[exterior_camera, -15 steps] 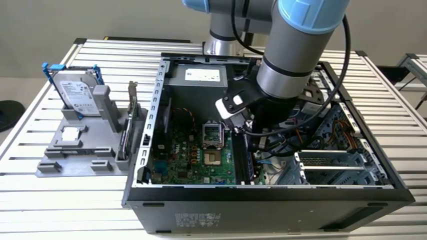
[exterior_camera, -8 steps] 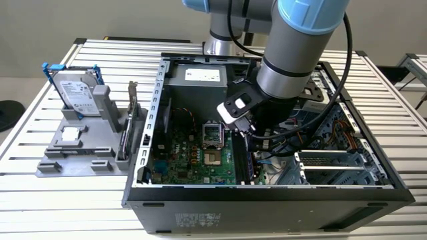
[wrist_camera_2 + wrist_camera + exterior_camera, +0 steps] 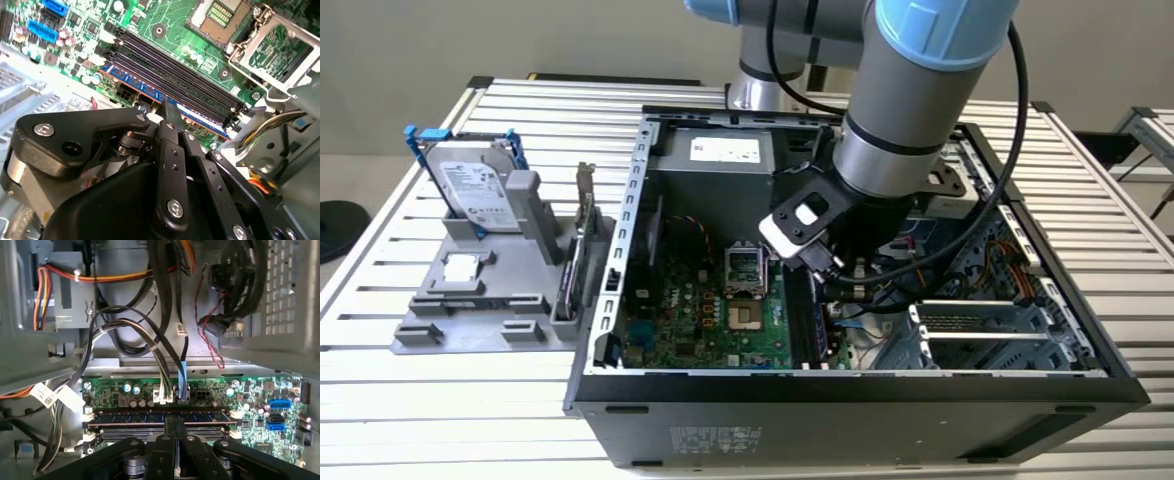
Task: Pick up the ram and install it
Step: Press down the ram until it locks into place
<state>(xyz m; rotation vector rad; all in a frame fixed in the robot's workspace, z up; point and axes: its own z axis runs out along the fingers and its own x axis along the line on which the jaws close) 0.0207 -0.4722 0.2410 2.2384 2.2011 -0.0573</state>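
The ram (image 3: pixel 131 84) is a blue-green stick standing in the memory slot closest to my gripper, next to several empty black slots (image 3: pixel 175 75) on the green motherboard. In the first wrist view the ram (image 3: pixel 130 416) runs along the board's edge, just beyond my fingertips. My gripper (image 3: pixel 168 109) is shut, its two black fingers (image 3: pixel 170 432) pressed together side by side along the stick's length, with their tips at the ram's top edge. In the exterior view my gripper (image 3: pixel 834 285) is down inside the open computer case (image 3: pixel 854 400).
A CPU socket (image 3: pixel 220 15) sits beyond the slots. Bundled cables (image 3: pixel 165 360) hang close over the board, and a metal drive cage (image 3: pixel 280 295) stands beside them. Outside the case, a grey fixture (image 3: pixel 480 300) holds a hard drive in a blue bracket (image 3: pixel 474 185) and an upright expansion card (image 3: pixel 584 215).
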